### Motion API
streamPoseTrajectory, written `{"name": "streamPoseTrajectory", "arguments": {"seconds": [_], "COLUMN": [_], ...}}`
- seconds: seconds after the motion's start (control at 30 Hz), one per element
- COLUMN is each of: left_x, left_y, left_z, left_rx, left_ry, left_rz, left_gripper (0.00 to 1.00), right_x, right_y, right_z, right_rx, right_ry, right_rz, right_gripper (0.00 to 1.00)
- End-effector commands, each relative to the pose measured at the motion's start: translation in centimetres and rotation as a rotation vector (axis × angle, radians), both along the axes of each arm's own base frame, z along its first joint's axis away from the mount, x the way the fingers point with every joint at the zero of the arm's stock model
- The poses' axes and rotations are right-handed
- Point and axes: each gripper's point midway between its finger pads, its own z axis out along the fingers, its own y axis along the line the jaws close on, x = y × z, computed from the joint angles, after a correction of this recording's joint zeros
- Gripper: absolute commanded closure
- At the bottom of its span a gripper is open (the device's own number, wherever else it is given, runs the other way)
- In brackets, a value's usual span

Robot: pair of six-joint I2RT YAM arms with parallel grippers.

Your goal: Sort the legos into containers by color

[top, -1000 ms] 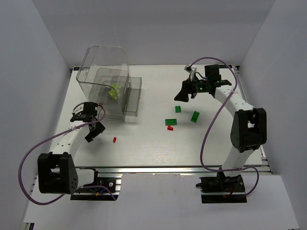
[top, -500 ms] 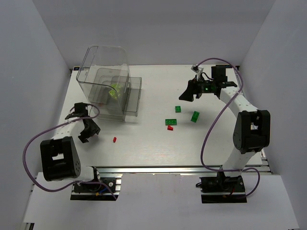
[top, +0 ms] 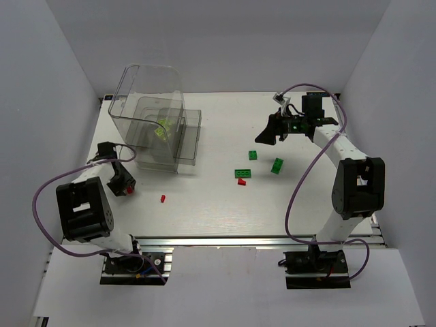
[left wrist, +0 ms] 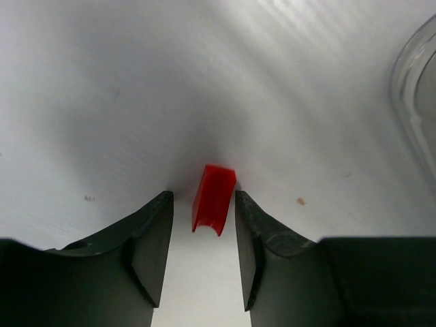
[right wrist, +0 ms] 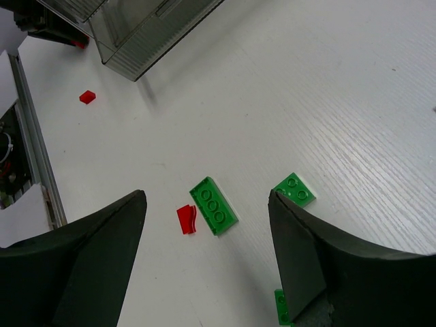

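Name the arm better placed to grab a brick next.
Left. The left end effector sits low on the white table, fingers either side of a small red plastic brick, not quite closed. The right end effector hangs open, high above the green studded bricks.

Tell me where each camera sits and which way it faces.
Top external: above and behind the bases, looking down on the table, left arm and right arm showing.
Left wrist: low over the table, facing a red brick between the left jaws.
Right wrist: higher, angled across a green plate toward the clear bin, right jaws framing.
Shared: top and right wrist both show the green plate and clear bin.
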Motion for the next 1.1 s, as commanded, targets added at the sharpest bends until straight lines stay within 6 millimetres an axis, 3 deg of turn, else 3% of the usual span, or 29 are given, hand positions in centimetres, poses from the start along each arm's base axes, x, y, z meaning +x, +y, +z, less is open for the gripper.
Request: {"name": "streamPoseTrajectory", "arguments": {"seconds": [0.0,0.23,0.37,0.43,0.53,0.6,0.67,0.73,0.77,0.83,0.87,1.0,1.07], "left_x": [1.6,1.6,0.6,0.4,0.0,-0.7,-1.8,-2.9,-3.2,-3.6,-3.9,-4.0,-4.0], "left_y": [0.1,-0.5,-2.4,-3.0,-5.7,-6.9,-8.6,-9.8,-10.4,-12.3,-13.4,-16.6,-17.2], "left_z": [-0.3,-0.2,0.5,1.7,4.0,5.1,7.0,8.7,9.4,10.9,12.2,16.5,18.6], "left_rx": [-0.027,-0.064,-0.143,-0.163,-0.253,-0.303,-0.362,-0.384,-0.399,-0.474,-0.5,-0.594,-0.582], "left_ry": [-0.035,-0.037,-0.084,-0.13,-0.208,-0.23,-0.265,-0.308,-0.323,-0.374,-0.419,-0.575,-0.633], "left_rz": [-0.024,-0.028,-0.027,-0.019,-0.074,-0.091,-0.133,-0.18,-0.208,-0.283,-0.334,-0.492,-0.544], "left_gripper": [0.49,0.76,0.86,0.93,1.0,1.0,1.0,1.0,1.0,1.0,1.0,1.0,1.0], "right_x": [0.1,0.0,-0.1,-0.2,-0.4,-0.4,-0.5,-0.5,-0.5,-0.5,-0.4,0.0,0.2], "right_y": [-0.1,-0.2,-0.4,-0.3,-0.4,-0.6,-0.6,-0.6,-0.6,-0.4,-0.3,0.0,0.1], "right_z": [2.5,2.4,2.3,2.2,1.9,1.7,1.2,0.8,0.8,0.6,0.7,1.0,1.1], "right_rx": [0.023,0.016,0.011,0.006,-0.007,-0.016,-0.036,-0.044,-0.042,-0.039,-0.034,-0.024,-0.028], "right_ry": [-0.065,-0.067,-0.075,-0.082,-0.094,-0.1,-0.104,-0.105,-0.103,-0.095,-0.093,-0.086,-0.092], "right_rz": [0.006,0.008,0.01,0.016,0.029,0.034,0.039,0.047,0.048,0.054,0.056,0.055,0.053], "right_gripper": [0.23,0.24,0.25,0.25,0.26,0.31,0.37,0.51,0.67,0.83,0.97,1.0,1.0]}}
